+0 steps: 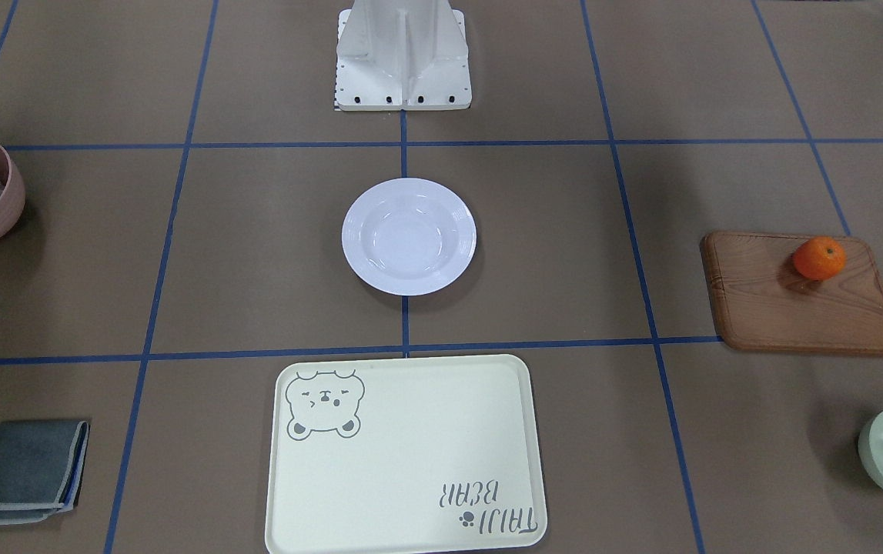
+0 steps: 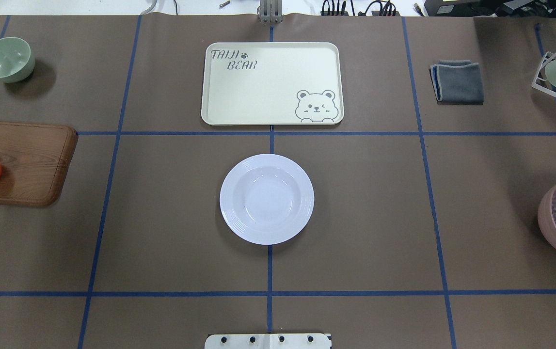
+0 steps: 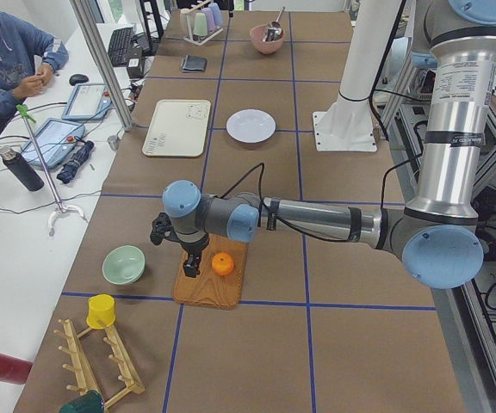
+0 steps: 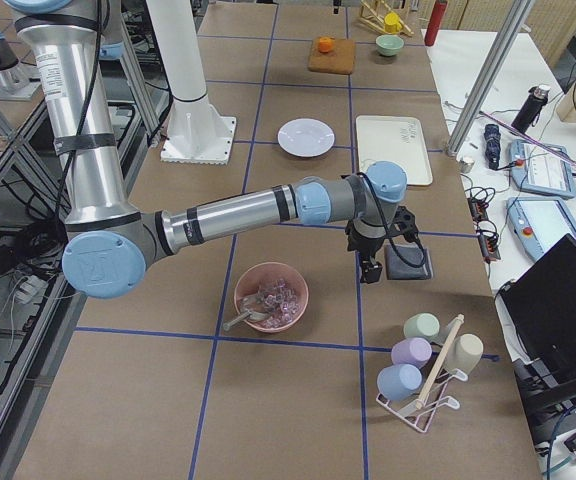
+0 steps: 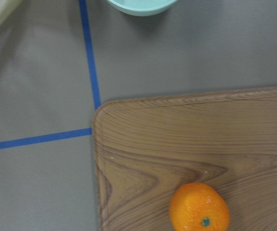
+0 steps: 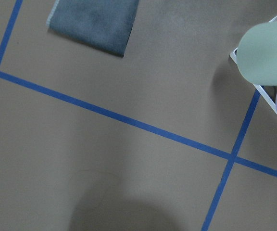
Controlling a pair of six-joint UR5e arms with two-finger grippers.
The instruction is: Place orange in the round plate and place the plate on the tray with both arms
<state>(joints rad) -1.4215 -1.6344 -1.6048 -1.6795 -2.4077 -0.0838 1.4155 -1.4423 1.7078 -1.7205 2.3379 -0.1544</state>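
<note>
Orange (image 5: 199,208) well below left jaws

Overhead and front cameras look down from opposite sides, sharing the round plate (image 2: 266,198) and tray (image 2: 268,82).

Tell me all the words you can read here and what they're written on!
"TAIJI BEAR": grey letters on the tray, in the corner opposite the bear face.
Small dark print on a band of the left arm: too small to read.
No other text can be read.
</note>
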